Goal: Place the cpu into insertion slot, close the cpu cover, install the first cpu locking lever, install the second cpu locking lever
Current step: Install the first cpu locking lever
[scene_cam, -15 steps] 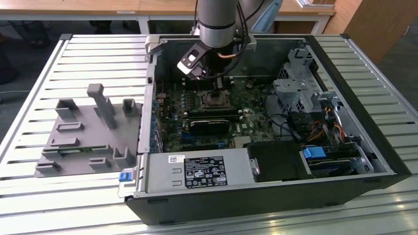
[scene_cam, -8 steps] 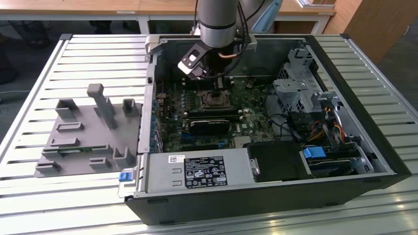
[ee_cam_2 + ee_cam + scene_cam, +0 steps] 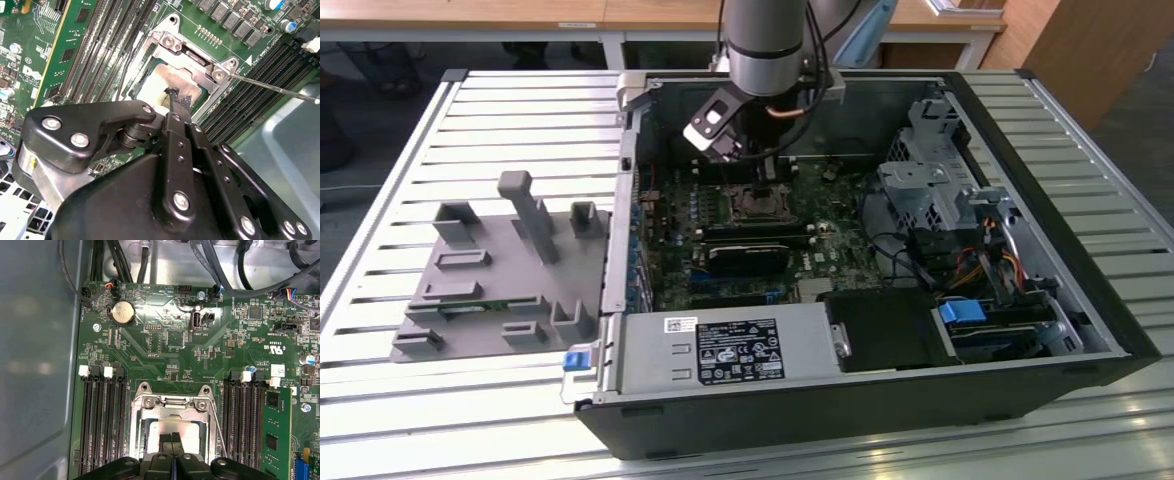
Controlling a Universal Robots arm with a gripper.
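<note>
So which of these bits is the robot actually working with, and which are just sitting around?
Part of the job:
gripper, shut, tips at the cpu
cpu cover, framing the chip
thin locking lever, beside the socket

Just lying about:
memory slots
coin battery
grey parts tray, outside the case
power supply

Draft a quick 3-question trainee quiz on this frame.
1. True or false: the cpu lies on the grey fixture outside the case.
2. The pincer reaches down to: A) the coin cell, B) the cpu, C) the power supply.
3. On how many sides do black memory slots flank the cpu cover?
Key: 1 false, it sits framed in the cpu cover's window. 2 B. 3 two.
</note>
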